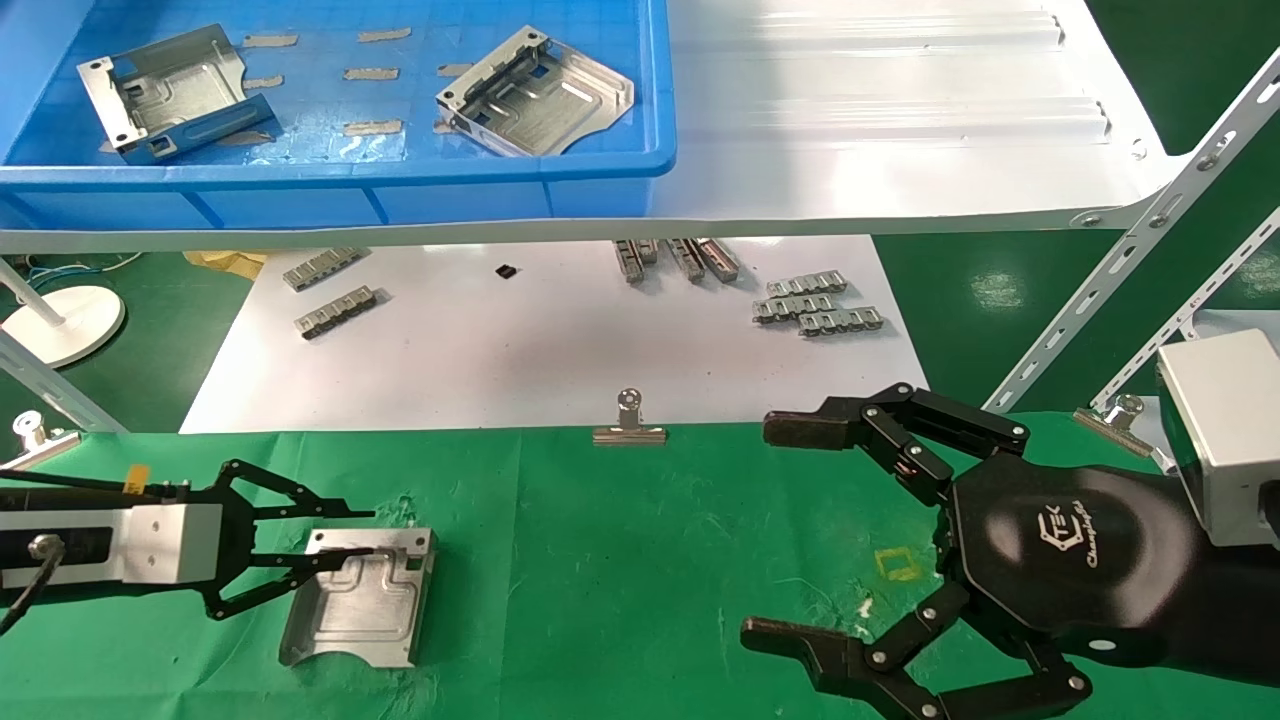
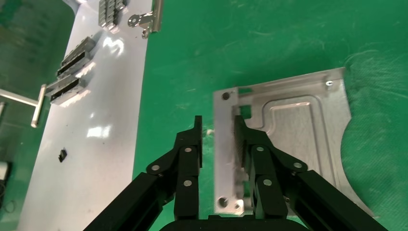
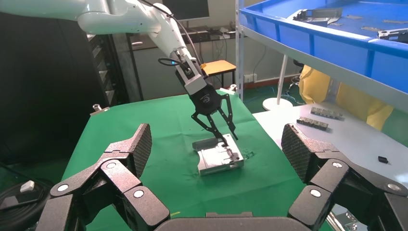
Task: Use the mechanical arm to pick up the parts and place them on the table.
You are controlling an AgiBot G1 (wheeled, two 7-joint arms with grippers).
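Left gripper (image 1: 365, 535) sitting low over the green bench (image 1: 620, 560) at its left end, fingers straddling the bent-up edge of one part (image 1: 358, 598), one finger outside the lip and one inside; fingers parted, with a gap showing on the outer side in the left wrist view (image 2: 216, 139), so released, not clamping. That part (image 2: 288, 139) lying flat on the cloth, curved notch toward the near bench edge. Above and behind, blue tray (image 1: 560, 180) resting on the white shelf (image 1: 900, 150), holding two more parts: one at the left (image 1: 165, 90), one nearer the middle (image 1: 535, 92), well apart. Small grey linked strips (image 1: 335, 310) lying on the white sheet below the shelf, another group (image 1: 815, 305) farther right. Binder clip (image 1: 629, 425) pinching the cloth's far edge at centre. Right gripper (image 1: 800, 530), the black jointed hand, hovering over the bench's right end, fingers spread wide, holding nothing. Yellow square mark (image 1: 897, 564) showing between its fingers.
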